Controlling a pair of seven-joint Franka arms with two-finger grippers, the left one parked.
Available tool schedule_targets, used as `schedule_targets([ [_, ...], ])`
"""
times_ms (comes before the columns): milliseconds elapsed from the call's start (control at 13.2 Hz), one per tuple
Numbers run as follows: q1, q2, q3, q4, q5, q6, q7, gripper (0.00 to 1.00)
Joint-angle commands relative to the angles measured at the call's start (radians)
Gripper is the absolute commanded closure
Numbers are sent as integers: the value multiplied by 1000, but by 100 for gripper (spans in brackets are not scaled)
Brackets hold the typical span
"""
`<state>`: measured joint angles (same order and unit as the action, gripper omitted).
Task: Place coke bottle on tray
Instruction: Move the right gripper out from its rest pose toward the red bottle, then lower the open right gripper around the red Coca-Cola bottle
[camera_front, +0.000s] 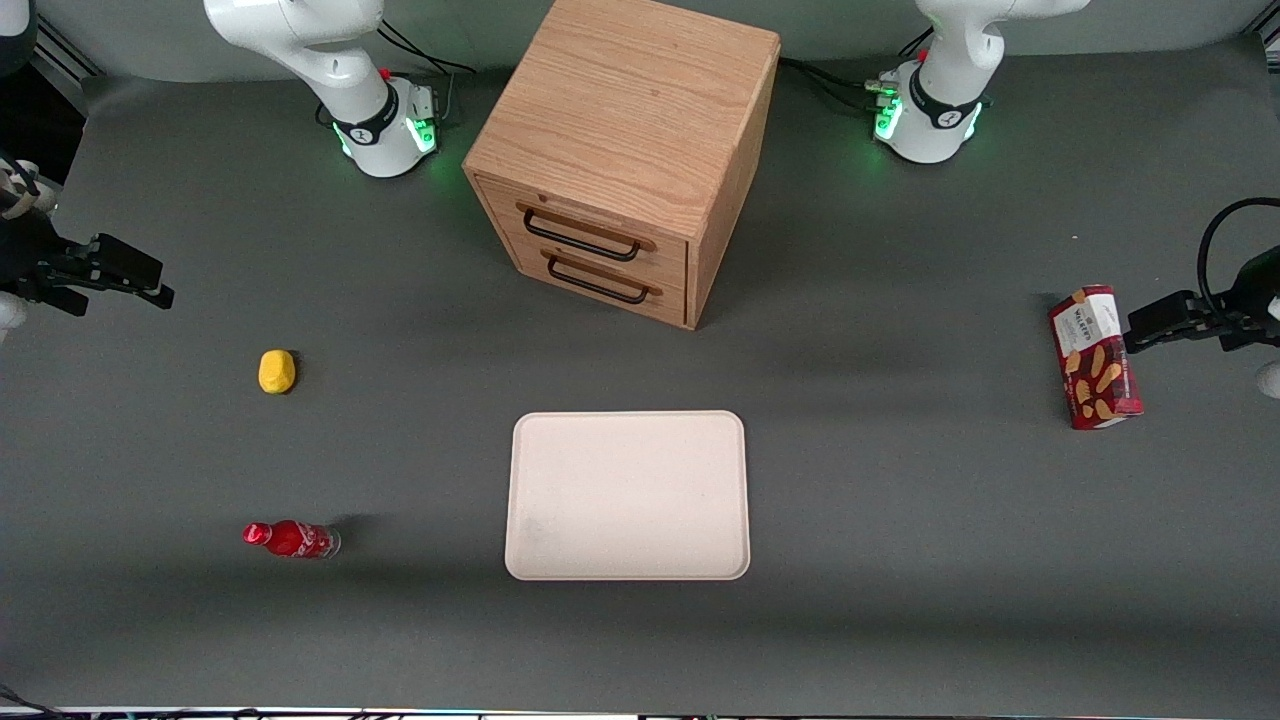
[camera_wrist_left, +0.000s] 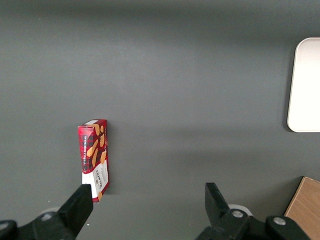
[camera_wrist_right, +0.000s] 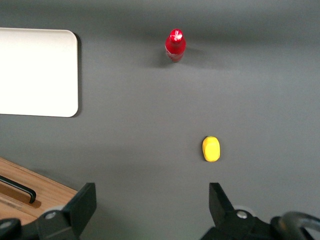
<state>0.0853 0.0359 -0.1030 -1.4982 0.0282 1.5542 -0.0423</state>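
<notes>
The coke bottle (camera_front: 290, 539) is small and red with a red cap, and appears to stand upright on the grey table toward the working arm's end, near the front camera. It also shows in the right wrist view (camera_wrist_right: 175, 44). The cream-white tray (camera_front: 627, 495) lies flat and bare at the table's middle, beside the bottle with a wide gap between them; it shows in the right wrist view (camera_wrist_right: 35, 72) too. My right gripper (camera_front: 160, 293) hangs open and empty at the working arm's end, farther from the front camera than the bottle; its jaws stand wide apart in the right wrist view (camera_wrist_right: 152, 200).
A yellow lemon-like object (camera_front: 276, 371) lies between the gripper and the bottle, and shows in the right wrist view (camera_wrist_right: 211, 149). A wooden drawer cabinet (camera_front: 620, 150) stands farther back than the tray. A red snack box (camera_front: 1095, 357) lies toward the parked arm's end.
</notes>
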Motion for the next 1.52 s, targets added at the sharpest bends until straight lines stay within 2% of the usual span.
schedule_targets([
  [0, 2, 152, -18, 198, -14, -9, -30, 0],
  [304, -25, 367, -44, 416, -8, -3, -151, 0],
  [532, -61, 501, -34, 532, 13, 18, -168, 0],
  [684, -81, 545, -32, 544, 54, 84, -212, 0],
  [1215, -79, 596, 22, 544, 68, 193, -205, 0],
  [1443, -78, 601, 28, 535, 68, 196, -202, 0],
])
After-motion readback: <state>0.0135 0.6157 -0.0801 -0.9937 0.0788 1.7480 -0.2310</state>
